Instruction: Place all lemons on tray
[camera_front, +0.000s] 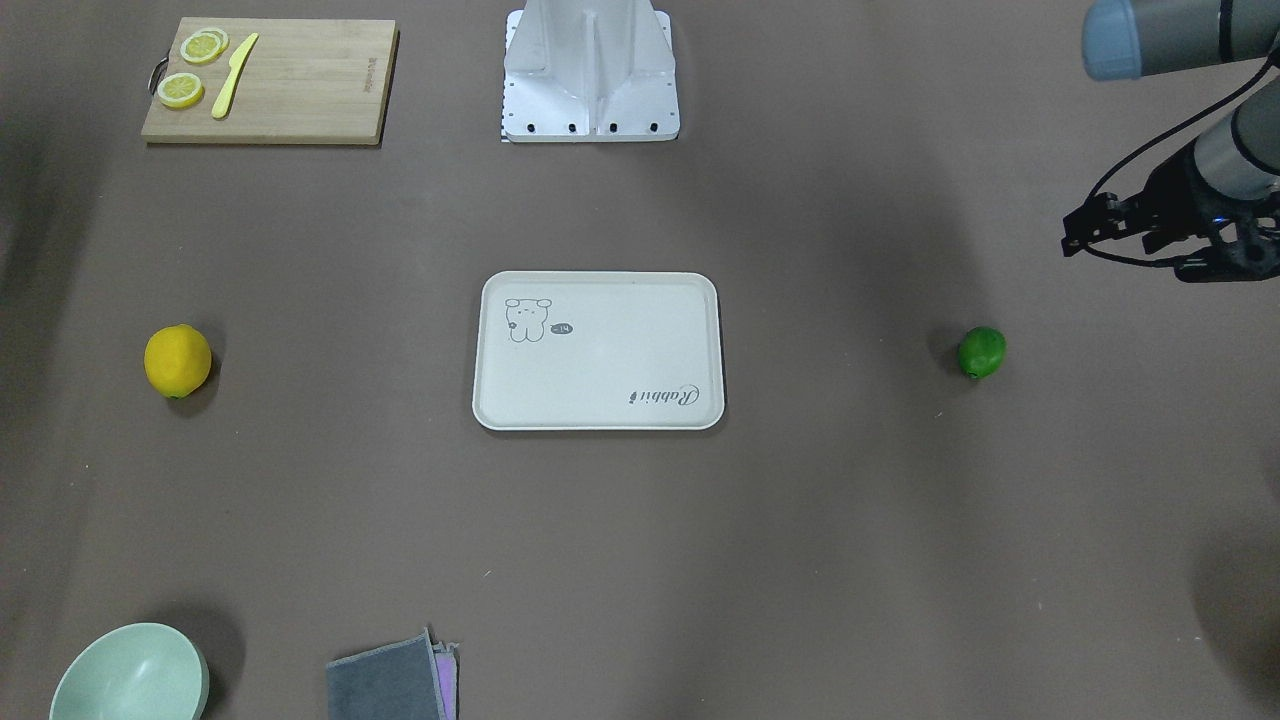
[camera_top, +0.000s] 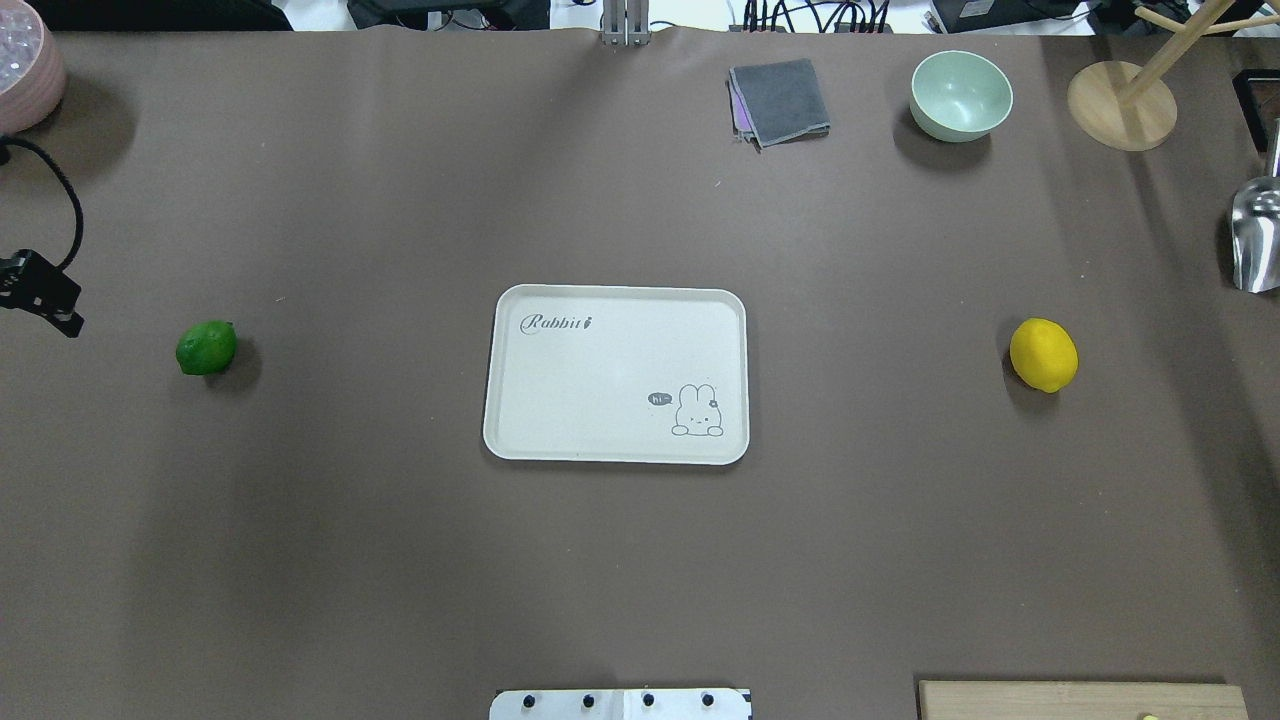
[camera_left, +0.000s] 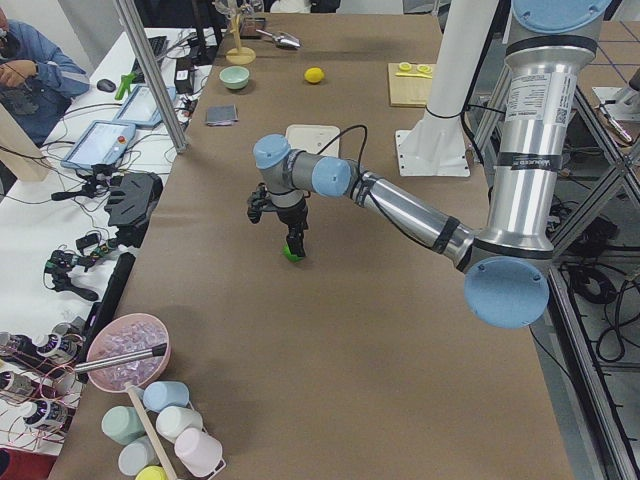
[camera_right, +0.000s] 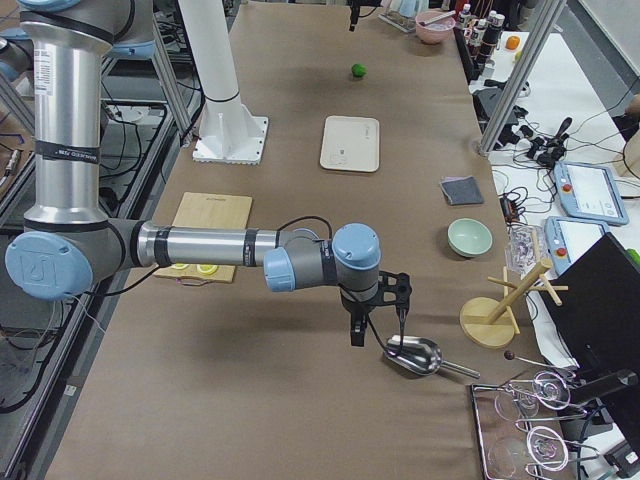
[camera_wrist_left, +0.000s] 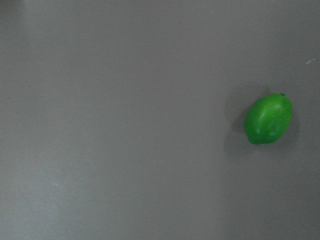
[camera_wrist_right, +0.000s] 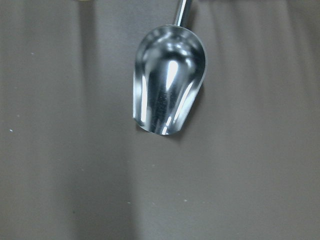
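The off-white tray lies empty at the table's middle. The yellow lemon lies on the table on the robot's right. The green lemon lies on its left and shows at the right of the left wrist view. My left gripper hovers open and empty above the table, beyond the green lemon from the tray. My right gripper hangs over a metal scoop, far from the yellow lemon; it is open.
A wooden cutting board with lemon slices and a yellow knife lies near the robot's base. A pale green bowl, a grey cloth and a wooden stand are at the far edge. A pink bowl sits far left.
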